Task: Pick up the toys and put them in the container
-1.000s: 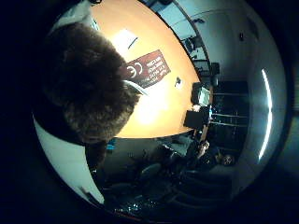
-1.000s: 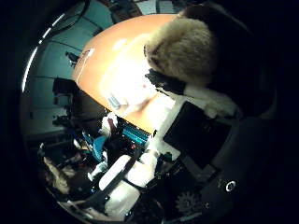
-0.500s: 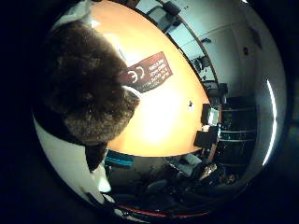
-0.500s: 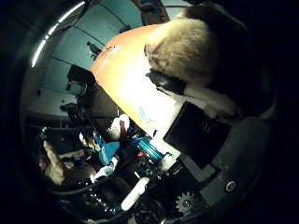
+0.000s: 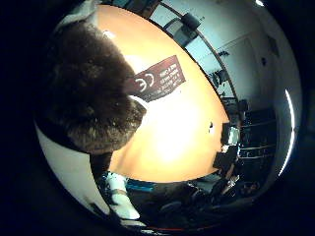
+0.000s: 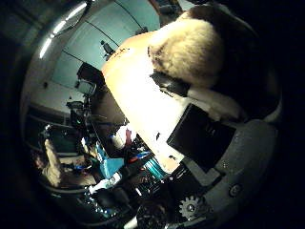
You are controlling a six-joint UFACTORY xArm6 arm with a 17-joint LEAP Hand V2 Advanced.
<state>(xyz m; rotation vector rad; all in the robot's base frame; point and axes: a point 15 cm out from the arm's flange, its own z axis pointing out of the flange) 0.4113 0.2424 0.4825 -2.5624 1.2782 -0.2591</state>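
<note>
A plush toy fills much of both palm views, pressed close to the palm: dark brown fur (image 5: 88,93) on the little finger side, cream fur (image 6: 190,47) on the thumb side. A dark red printed tag (image 5: 157,81) hangs from it. My right hand (image 6: 205,138) is shut on the toy; a black finger part (image 6: 167,83) lies across the cream fur and a white part (image 5: 69,162) runs beside the brown fur. The toy hangs above the orange table (image 5: 187,132), off its surface.
Office chairs (image 5: 189,22) stand along the table's far edge, and a dark monitor (image 5: 229,135) sits at its end. Below the table's near edge lies clutter with teal and blue pieces (image 6: 109,167). A dark desk with screens (image 6: 88,78) stands by the wall.
Both views have swung round over the table, so the hand has turned. The plush toy stays in the same place against the palm, still held.
</note>
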